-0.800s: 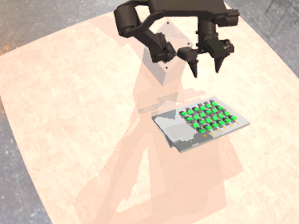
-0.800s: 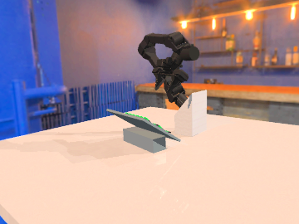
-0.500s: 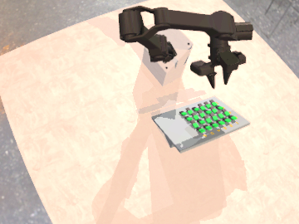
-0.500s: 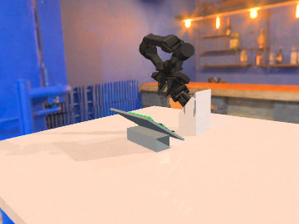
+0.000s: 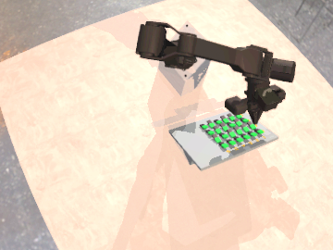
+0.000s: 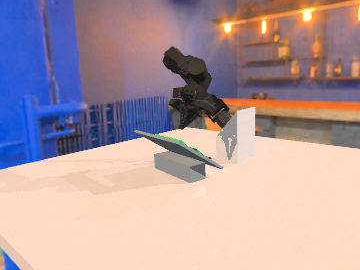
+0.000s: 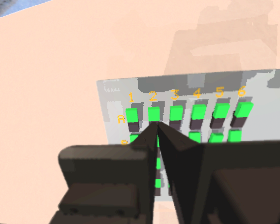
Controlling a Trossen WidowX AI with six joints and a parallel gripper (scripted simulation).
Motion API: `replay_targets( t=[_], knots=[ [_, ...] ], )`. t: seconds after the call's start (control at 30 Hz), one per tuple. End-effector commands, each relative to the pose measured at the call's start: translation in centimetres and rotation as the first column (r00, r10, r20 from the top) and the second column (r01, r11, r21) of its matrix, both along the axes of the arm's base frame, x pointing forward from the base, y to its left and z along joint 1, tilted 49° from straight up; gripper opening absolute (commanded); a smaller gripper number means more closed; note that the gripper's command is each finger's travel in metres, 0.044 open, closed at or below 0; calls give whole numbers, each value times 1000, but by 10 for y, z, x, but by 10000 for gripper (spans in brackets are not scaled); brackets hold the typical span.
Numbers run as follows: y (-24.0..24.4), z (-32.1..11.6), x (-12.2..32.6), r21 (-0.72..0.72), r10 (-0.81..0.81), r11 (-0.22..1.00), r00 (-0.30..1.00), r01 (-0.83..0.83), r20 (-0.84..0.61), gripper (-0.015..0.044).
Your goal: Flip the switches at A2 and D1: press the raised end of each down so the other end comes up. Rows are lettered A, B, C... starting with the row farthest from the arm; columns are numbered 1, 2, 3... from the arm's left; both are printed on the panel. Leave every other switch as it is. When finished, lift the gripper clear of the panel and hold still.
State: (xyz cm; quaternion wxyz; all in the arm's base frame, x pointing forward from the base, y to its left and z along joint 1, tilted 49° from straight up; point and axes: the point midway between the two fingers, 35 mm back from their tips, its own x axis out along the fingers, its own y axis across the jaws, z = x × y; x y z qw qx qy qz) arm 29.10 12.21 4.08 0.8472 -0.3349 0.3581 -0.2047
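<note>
The dark pincer [image 7: 159,125], fingers together on nothing, points at the small green rocker switch at A2 [image 7: 153,114] on the tilted grey panel [image 5: 199,152] near the worktop's middle. Stiff and snappy, it wants pressing, not gripping.

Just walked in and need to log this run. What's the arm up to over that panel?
A single robot arm is working on a tilted grey switch panel covered in green rocker switches. Its gripper is shut on nothing, the fingers pinched into one point. In the wrist view that point sits right at the switch in row A, column 2, one of the two it has to flip. Whether it is already touching cannot be told. The D1 switch is hidden behind the gripper in the wrist view.
</note>
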Motion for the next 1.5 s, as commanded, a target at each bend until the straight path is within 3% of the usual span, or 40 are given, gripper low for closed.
replay_targets(
  t=[0.0,1.47],
  knots=[
    [-7,-7,5,-14,-1,1000,1000,1,-14,0],
    [-21,-18,22,-15,-1,1000,1000,1,-13,0]
  ],
)
